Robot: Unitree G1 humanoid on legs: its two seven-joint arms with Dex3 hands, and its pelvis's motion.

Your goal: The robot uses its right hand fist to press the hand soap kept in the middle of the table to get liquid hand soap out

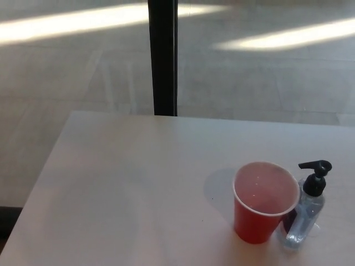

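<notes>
A clear hand soap bottle [305, 213] with a black pump head [315, 173] stands upright on the white table [138, 183], toward the near right. Its spout points left, over the rim of a red paper cup [263, 201] that stands just left of the bottle, touching or nearly touching it. The cup looks empty inside. Neither of my hands shows in the head view.
A black vertical post [163, 55] rises behind the table's far edge. Beyond it lies a grey tiled floor with bright light strips. The table's left edge runs diagonally down to the bottom left corner.
</notes>
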